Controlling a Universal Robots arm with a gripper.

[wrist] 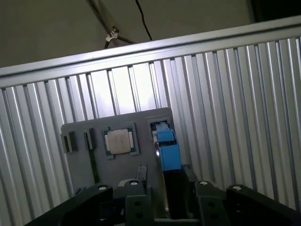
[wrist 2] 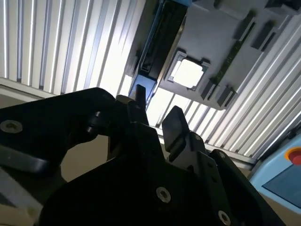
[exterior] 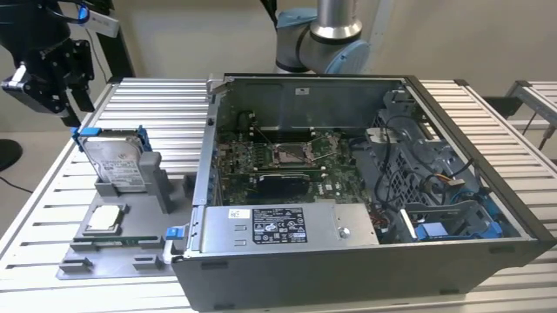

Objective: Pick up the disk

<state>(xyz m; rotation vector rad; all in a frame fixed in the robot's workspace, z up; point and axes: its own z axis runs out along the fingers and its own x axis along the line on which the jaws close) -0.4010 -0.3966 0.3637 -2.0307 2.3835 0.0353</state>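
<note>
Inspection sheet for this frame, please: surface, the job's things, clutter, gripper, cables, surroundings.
Surface: slatted metal table with a grey tray on it.
Job's things: disk standing upright in the tray's slot, framed by a blue bracket.
Clutter: chip on the tray; open computer case beside the tray.
Gripper: gripper open, over the disk, not closed on it.
Cables: black cables inside the case.
Surroundings: arm base behind the case.

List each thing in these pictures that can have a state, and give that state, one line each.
gripper: open, empty, poised over the disk
disk: upright in the grey fixture, not gripped
processor chip: lying flat in the fixture's recess
computer case: side panel off, interior exposed
</note>
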